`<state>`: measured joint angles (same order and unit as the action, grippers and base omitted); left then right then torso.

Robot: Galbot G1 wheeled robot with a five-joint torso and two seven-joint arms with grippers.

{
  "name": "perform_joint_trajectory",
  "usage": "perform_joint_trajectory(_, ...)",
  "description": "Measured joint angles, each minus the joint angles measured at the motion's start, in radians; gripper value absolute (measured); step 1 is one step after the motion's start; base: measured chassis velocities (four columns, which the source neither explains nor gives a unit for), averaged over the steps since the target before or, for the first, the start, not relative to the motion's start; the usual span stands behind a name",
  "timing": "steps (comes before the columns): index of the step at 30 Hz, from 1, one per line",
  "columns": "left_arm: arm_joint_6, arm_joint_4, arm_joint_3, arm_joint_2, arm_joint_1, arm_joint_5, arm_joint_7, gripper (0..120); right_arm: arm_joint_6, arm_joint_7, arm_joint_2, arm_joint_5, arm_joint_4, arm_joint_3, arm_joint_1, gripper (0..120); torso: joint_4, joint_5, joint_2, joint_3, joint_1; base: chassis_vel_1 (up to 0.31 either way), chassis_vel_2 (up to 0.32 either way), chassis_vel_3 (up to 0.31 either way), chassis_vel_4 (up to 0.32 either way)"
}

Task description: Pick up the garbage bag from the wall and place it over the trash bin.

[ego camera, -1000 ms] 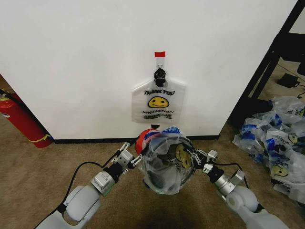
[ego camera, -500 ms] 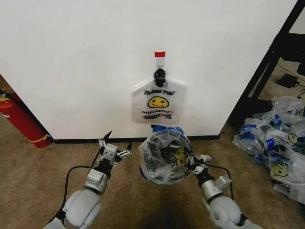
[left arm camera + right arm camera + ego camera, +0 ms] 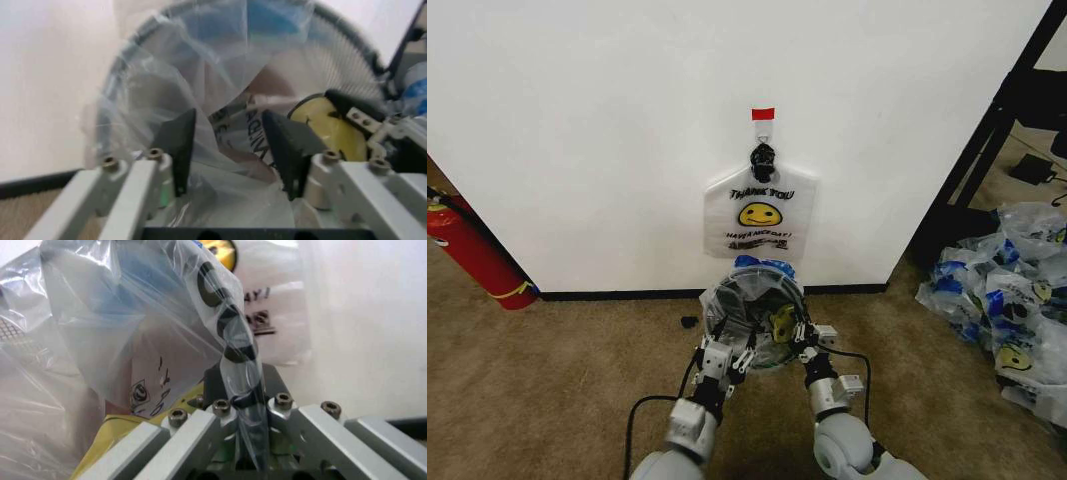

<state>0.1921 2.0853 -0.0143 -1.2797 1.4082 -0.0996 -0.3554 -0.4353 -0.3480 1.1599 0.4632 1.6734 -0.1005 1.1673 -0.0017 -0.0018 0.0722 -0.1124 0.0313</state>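
Carpet floor (image 3: 547, 370) runs up to the white wall (image 3: 587, 130), where a second printed bag (image 3: 760, 213) hangs from a small hook under a red tape strip (image 3: 762, 113). Directly below it, close to the black baseboard, stands the trash bin (image 3: 757, 325) with the garbage bag (image 3: 752, 290) draped over its rim, blue patches at the far edge and the yellow smiley face toward the right side. Both arms reach in from the near side. The left claw (image 3: 727, 350) sits at the bin's near-left rim; in the left wrist view its fingers (image 3: 179, 142) stand apart with loose plastic film of the garbage bag (image 3: 220, 75) between and beyond them, not pinched. The right claw (image 3: 805, 335) is at the near-right rim, and the right wrist view shows its jaws clamped together on a fold of the garbage bag (image 3: 153, 325). A red fire extinguisher (image 3: 472, 255) leans at the far left, and a heap of similar bags (image 3: 1007, 300) lies on the floor at the right.
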Motion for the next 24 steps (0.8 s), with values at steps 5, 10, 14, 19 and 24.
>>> perform_joint_trajectory(5,0.076,-0.014,0.025,0.0,-0.034,-0.048,-0.049,23,-0.035,0.058,0.004,-0.043,-0.041,0.004,-0.019,0,0.0001,0.0,0.0,0.0,0.0,0.0,0.0,0.0,0.0)
perform_joint_trajectory(10,0.17,-0.051,0.051,0.007,-0.086,-0.108,-0.115,2,-0.092,0.107,0.017,-0.104,-0.097,0.012,-0.054,0,0.0002,0.0001,0.0,0.0,0.0,0.0,0.0,0.0,0.0)
perform_joint_trajectory(14,0.211,-0.075,0.062,-0.012,-0.122,-0.152,-0.151,0,-0.11,0.12,0.025,-0.135,-0.121,0.017,-0.066,0,0.0002,0.0001,0.0,0.0,0.0,0.0,0.0,0.0,0.0)
perform_joint_trajectory(19,0.244,-0.113,0.081,-0.047,-0.176,-0.211,-0.199,0,-0.116,0.123,0.038,-0.164,-0.14,0.014,-0.076,0,0.0001,0.0,0.0,0.0,0.0,0.0,0.0,0.0,0.0)
perform_joint_trajectory(24,0.257,-0.134,0.096,-0.063,-0.209,-0.254,-0.233,0,-0.114,0.121,0.048,-0.155,-0.142,-0.003,-0.079,0,0.0002,0.0001,0.0,0.0,0.0,0.0,0.0,0.0,0.0)
